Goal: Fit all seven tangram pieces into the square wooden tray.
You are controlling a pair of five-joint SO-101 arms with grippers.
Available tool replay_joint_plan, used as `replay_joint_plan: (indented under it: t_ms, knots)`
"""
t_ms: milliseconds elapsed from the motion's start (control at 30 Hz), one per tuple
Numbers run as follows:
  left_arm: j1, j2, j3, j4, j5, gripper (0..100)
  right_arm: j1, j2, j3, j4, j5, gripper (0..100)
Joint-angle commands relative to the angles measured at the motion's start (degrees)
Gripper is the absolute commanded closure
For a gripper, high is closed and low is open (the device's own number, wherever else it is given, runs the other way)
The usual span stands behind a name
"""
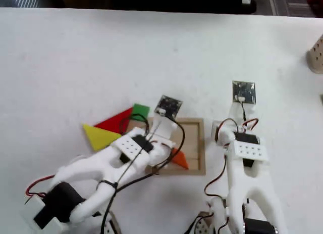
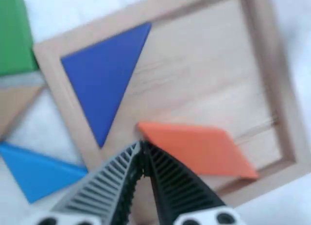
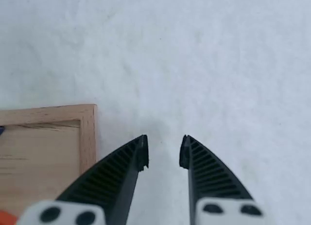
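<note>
White table [image 1: 151, 52]. Your left gripper [image 2: 142, 149] is closed, tips at a corner of the orange parallelogram [image 2: 204, 149], which lies in the square wooden tray [image 2: 265, 64] with the dark blue triangle [image 2: 102, 74]. Your right gripper [image 3: 164, 152] is slightly parted and empty, just beside the tray. Green square [image 1: 141, 111], red triangle [image 1: 113, 124] and yellow triangle [image 1: 98, 136] lie outside: mostly undone, by my judgement.

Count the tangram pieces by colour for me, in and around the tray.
Yellow piece: 1
Red piece: 1
Green piece: 1
Orange piece: 1
Dark blue piece: 1
Light blue piece: 1
Tan piece: 1
Total: 7
</note>
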Motion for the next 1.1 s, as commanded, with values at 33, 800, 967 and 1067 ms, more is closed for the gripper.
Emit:
replay_joint_plan:
  t_ms: [33,800,967,1067]
  knots:
    - [-0.2,2.7,-2.9,-3.4,-0.5,98,-0.5,0.0,-3.0,-1.5,0.1,87.9]
    - [6.9,-8.0,-0.1,-14.9,-0.1,98,-0.5,0.3,-3.5,-1.6,0.1,87.9]
    - [10.6,-5.3,-0.1,-19.0,0.6,98,-0.5,0.3,-3.5,-1.6,0.1,87.9]
    - [10.4,0.6,-3.4,-19.1,3.2,98,-0.5,0.3,-3.5,-1.6,0.1,87.9]
